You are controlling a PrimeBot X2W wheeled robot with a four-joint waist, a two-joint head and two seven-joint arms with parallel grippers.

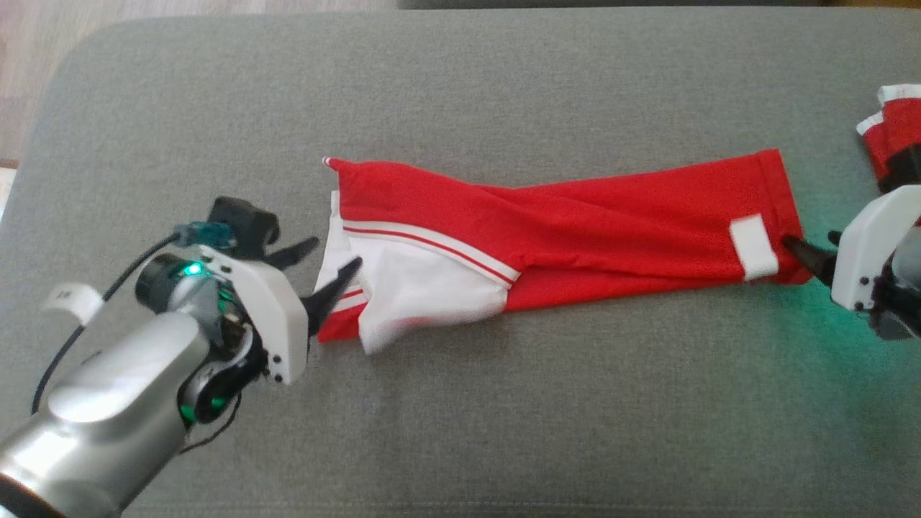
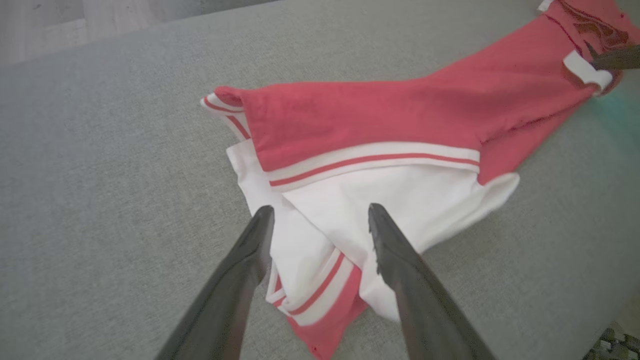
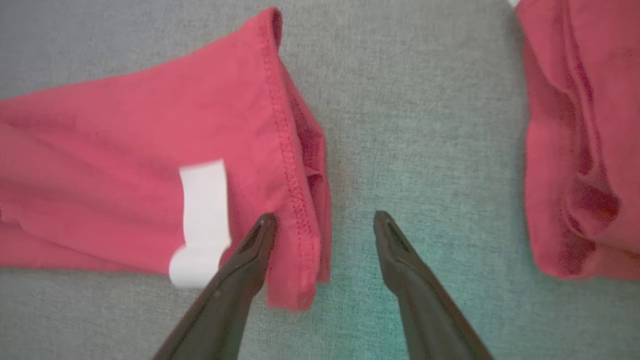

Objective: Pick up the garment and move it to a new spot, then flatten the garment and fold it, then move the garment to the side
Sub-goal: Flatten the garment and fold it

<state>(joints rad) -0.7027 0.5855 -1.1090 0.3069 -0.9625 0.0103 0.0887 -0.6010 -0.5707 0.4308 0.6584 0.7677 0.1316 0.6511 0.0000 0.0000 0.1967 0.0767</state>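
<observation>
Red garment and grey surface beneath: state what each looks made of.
Red garment: soft matte knit, probably cotton or polyester jersey; it creases loosely and shows a stitched hem. Grey surface: matte woven upholstery cloth, judging by its fine speckled texture.

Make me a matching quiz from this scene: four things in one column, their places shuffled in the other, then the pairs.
1 left claw
2 right claw
3 white tag
4 second red cloth

A far right edge of the grey cushion
B open over the garment's white end
C open at the red hem
D on red fabric just inside the hem

Pairs: 1-B, 2-C, 3-D, 4-A
</observation>
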